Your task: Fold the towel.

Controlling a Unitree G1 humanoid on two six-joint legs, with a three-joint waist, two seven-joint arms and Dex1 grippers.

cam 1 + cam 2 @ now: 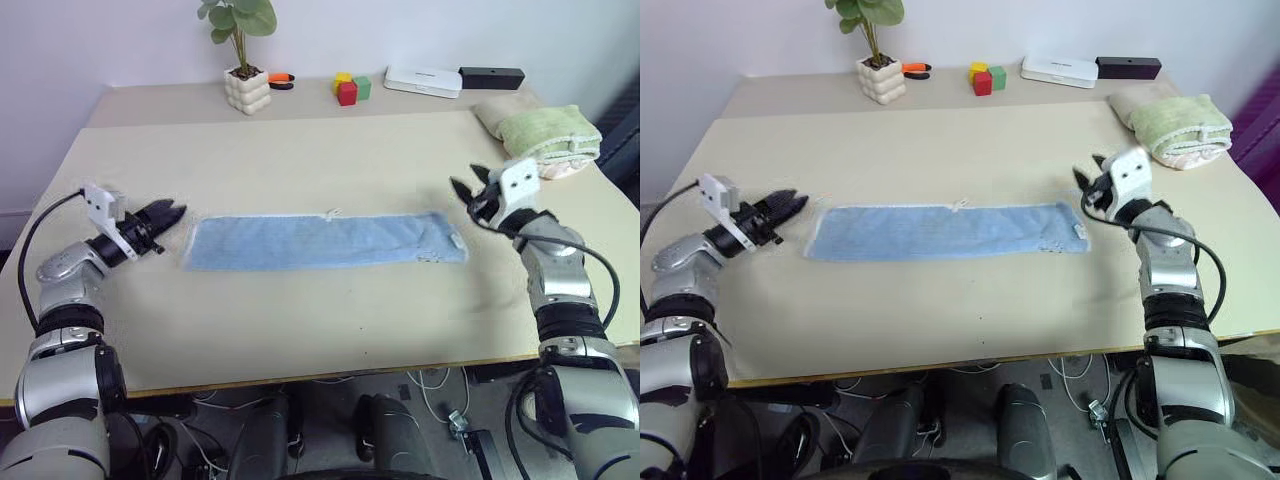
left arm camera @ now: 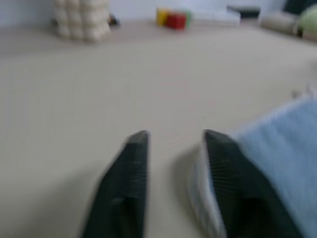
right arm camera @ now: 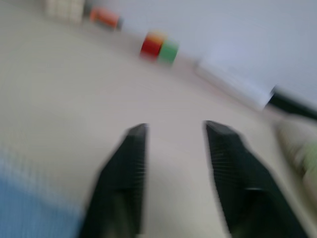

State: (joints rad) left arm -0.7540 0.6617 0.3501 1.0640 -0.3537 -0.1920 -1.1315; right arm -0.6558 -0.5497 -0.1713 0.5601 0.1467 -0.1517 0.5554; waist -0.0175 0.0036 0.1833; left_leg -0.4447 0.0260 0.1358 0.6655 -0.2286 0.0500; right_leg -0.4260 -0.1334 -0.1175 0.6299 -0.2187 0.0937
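left claw (image 1: 172, 213): just off the towel's left end, near the worktop's left edge; its two black ribbed fingers stand apart with bare worktop showing between them, holding nothing. In the left wrist view one finger (image 2: 225, 168) lies beside the towel's white-edged corner; whether it touches the cloth I cannot tell.
worktop (image 1: 300, 330): smooth beige board, matte and flat, with a thin wooden front edge.
plant pot (image 1: 247, 88): white, knobbly, bubble-shaped pot at the back edge, left of middle; it holds a small plant with round green leaves on thin stems.
orange-and-black object (image 1: 281, 80): small, lying just beside the pot at the back edge; too small to tell more.
towel (image 1: 325, 241): light blue terry cloth with a soft nap, lying flat as one long narrow strip across the worktop's middle, parallel to the front edge; thin white edging, a small white loop on its far long side, a small white tag at its right end.
blocks (image 1: 350, 88): yellow, red and green cubes clustered at the back edge, touching each other.
white box (image 1: 423, 80): flat, rounded, smooth, at the back edge, right of middle.
black bar (image 1: 491, 77): dark, rectangular, just beside the white box.
right claw (image 1: 468, 186): above the worktop just past the towel's right end, near the right edge; black fingers spread, nothing between them.
green towel (image 1: 550, 133): folded plush bundle on pale cloth at the back right corner.
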